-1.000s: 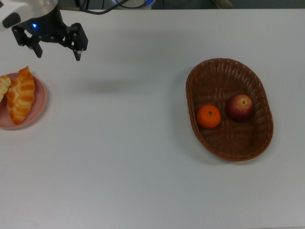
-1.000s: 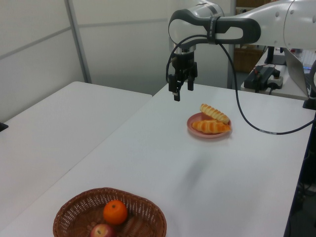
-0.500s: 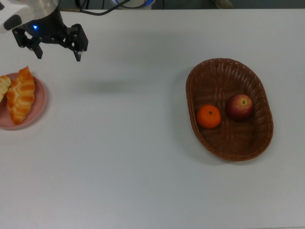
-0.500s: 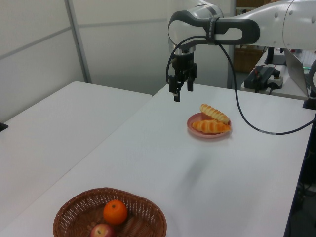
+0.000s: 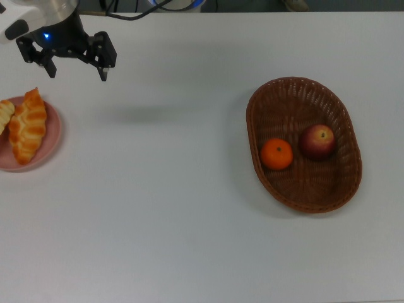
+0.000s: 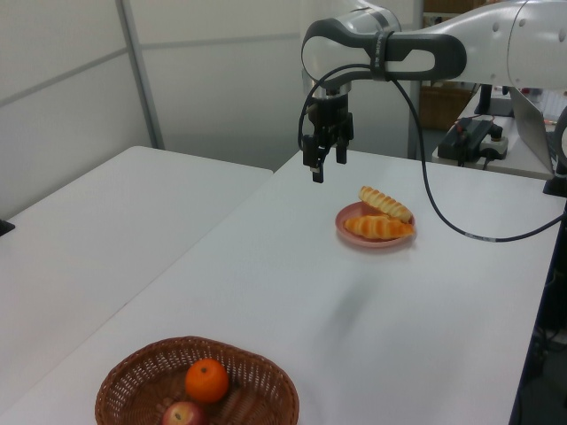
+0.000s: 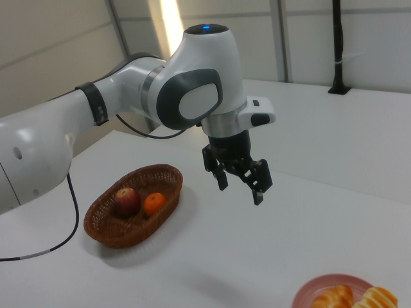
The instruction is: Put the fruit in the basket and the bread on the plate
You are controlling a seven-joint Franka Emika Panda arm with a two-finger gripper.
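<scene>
The dark woven basket (image 5: 254, 120) holds the red apple (image 5: 317, 141) and the orange mandarin (image 5: 277, 154) side by side. At the top view's left edge, the pink plate (image 5: 48, 148) carries the braided pastry (image 5: 28, 126) and the ridged loaf (image 5: 5, 113), partly cut off. My gripper (image 5: 77, 72) hangs open and empty in the air above the table, beyond the plate. In the left view the gripper (image 6: 326, 166) is up and left of the plate (image 6: 346, 221). In the right view the gripper (image 7: 240, 188) hovers between basket (image 7: 128, 232) and plate (image 7: 313, 294).
A white table (image 5: 164, 208) stretches between plate and basket. A second white table (image 6: 80, 230) adjoins on the left view's left. Cables and equipment (image 6: 474, 133) sit behind the arm on the left view's right.
</scene>
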